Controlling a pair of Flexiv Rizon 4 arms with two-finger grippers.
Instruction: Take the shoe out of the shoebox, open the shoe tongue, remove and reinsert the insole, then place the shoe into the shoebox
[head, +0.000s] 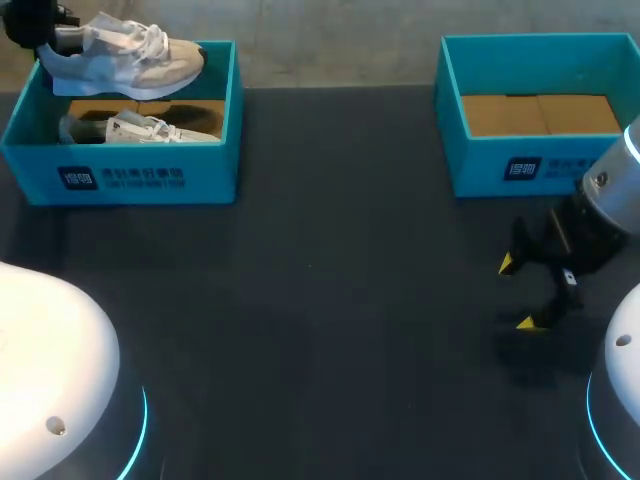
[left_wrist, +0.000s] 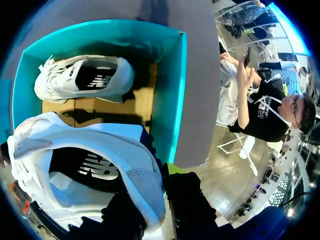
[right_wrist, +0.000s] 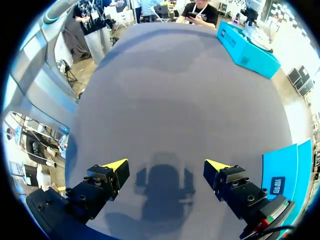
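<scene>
The left claw (head: 52, 40) is clamped on the heel of the shoe (head: 125, 55), held up over the box (head: 140, 182). It should keep clear of the box wall and the other shoe (head: 140, 128) inside, and come down softly in the box. Off right are a second box (head: 500, 168) and the right claw (head: 520, 292), fingers apart.
</scene>
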